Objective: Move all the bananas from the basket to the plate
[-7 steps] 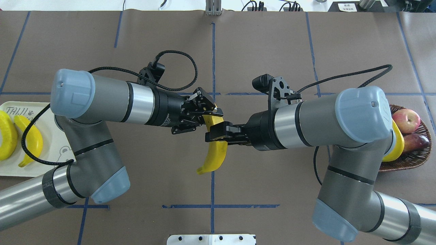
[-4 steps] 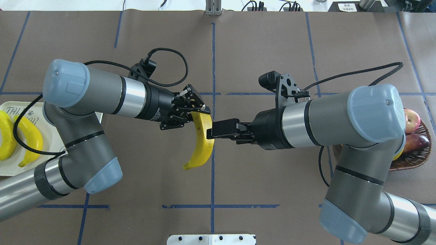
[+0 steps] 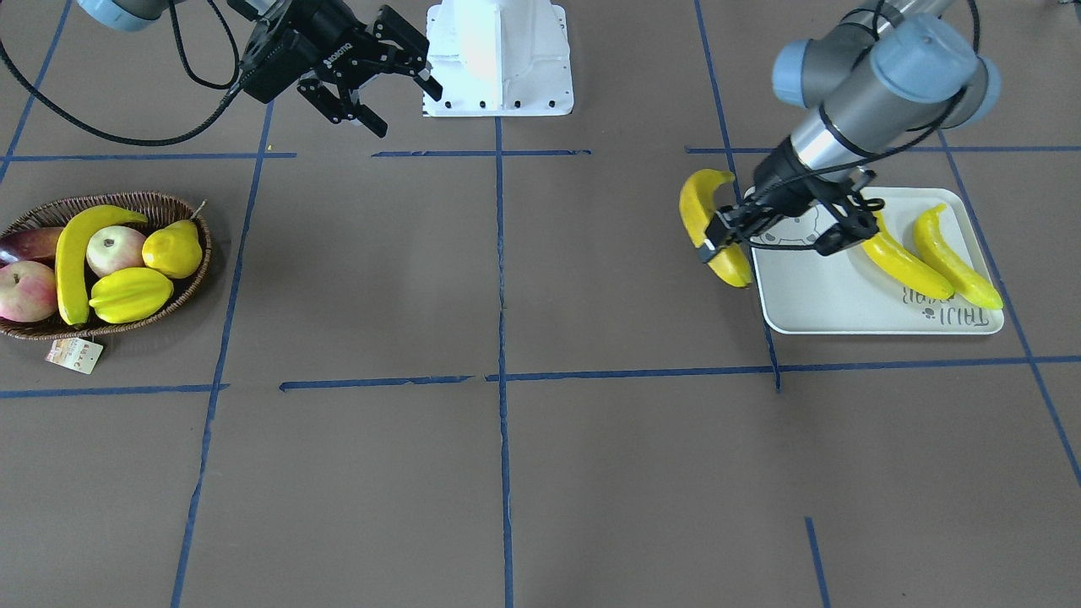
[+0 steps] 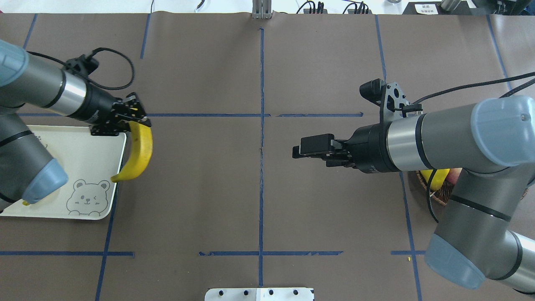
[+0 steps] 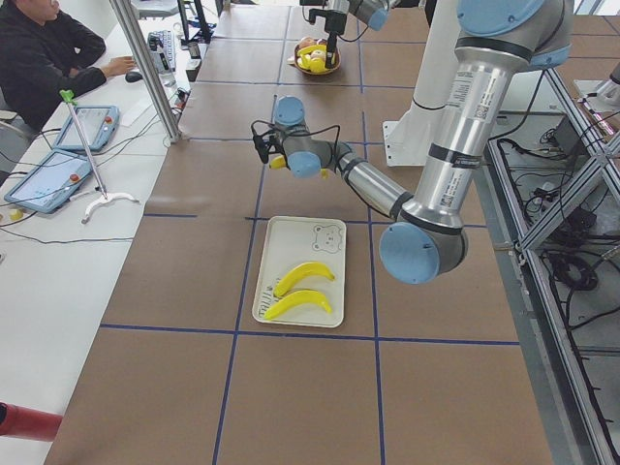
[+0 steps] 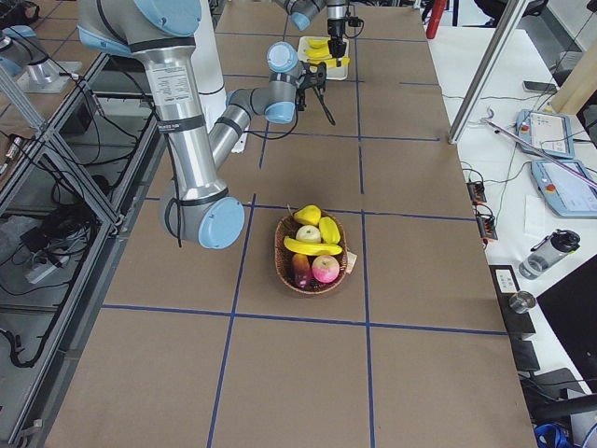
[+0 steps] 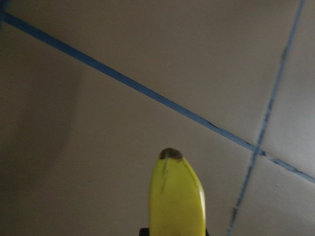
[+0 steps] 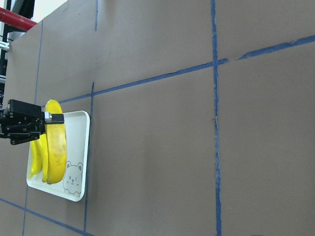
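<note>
At the plate end, the left gripper point(image 4: 130, 121) has its jaws clamped on the top end of the held banana point(image 4: 141, 150). The fruit hangs below the jaws in a curve, with the free tip lowest and swung toward the robot's side. In the left wrist view only that banana's blunt tip shows ahead of the jaws, with the brown table paper point(image 4: 259, 75) and blue tape lines point(image 4: 262, 200) past it.

The plate point(image 4: 83, 154) lies on the wrist side of these jaws, just beside them. The held banana runs along the plate's nearest edge with its free tip at that edge. I cannot tell whether the tip is over the rim or just outside it. In the front view most of the fruit is off the plate.

Two more lie flat on the plate, side by side at its lettered end, behind the left jaws: a second banana point(image 3: 904, 263) and a third banana point(image 3: 956, 260).

The right gripper point(image 3: 408, 108) has its jaws spread wide with nothing between them, and it hangs over bare paper. It is well apart from the held banana.

The basket point(image 3: 127, 199) lies back along the right arm from those jaws, well apart. The fourth banana point(image 3: 72, 253) lies in it beside an apple point(image 3: 114, 249). A pear point(image 3: 173, 249), a starfruit point(image 3: 131, 294), a peach point(image 3: 25, 291) and a dark fruit point(image 3: 21, 245) share the basket. A paper tag point(image 3: 74, 355) hangs off the rim.
</note>
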Robot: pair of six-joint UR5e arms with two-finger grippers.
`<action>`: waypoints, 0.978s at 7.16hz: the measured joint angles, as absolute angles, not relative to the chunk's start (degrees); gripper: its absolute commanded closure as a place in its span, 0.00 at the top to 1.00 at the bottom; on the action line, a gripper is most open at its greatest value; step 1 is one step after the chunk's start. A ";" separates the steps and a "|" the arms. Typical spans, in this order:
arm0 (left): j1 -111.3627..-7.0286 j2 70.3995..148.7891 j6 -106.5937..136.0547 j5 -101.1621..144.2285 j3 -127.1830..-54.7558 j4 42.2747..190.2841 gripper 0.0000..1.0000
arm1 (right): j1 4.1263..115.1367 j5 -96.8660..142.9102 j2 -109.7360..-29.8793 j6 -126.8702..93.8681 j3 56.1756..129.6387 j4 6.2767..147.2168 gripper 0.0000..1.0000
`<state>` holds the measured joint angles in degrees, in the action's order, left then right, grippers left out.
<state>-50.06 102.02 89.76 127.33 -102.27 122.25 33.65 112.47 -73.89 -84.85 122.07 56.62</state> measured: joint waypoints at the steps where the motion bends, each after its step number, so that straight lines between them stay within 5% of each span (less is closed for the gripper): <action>1: -51.23 97.47 86.31 127.15 -101.59 122.02 0.00 | 34.45 112.54 -74.94 -84.66 122.16 56.63 1.00; 5: -51.72 89.81 83.64 124.38 -98.78 122.45 0.05 | 36.74 112.69 -78.30 -83.96 122.20 56.62 1.00; 6: -51.71 89.37 83.40 123.44 -98.08 122.49 0.19 | 37.76 113.09 -78.50 -83.90 122.19 56.68 1.00; 7: -51.70 89.17 81.98 122.15 -97.12 122.51 0.99 | 39.21 113.92 -79.11 -83.57 122.17 56.74 1.00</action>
<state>-51.70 89.17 81.98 122.15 -97.12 122.51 39.21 113.92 -79.11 -83.57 122.17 56.74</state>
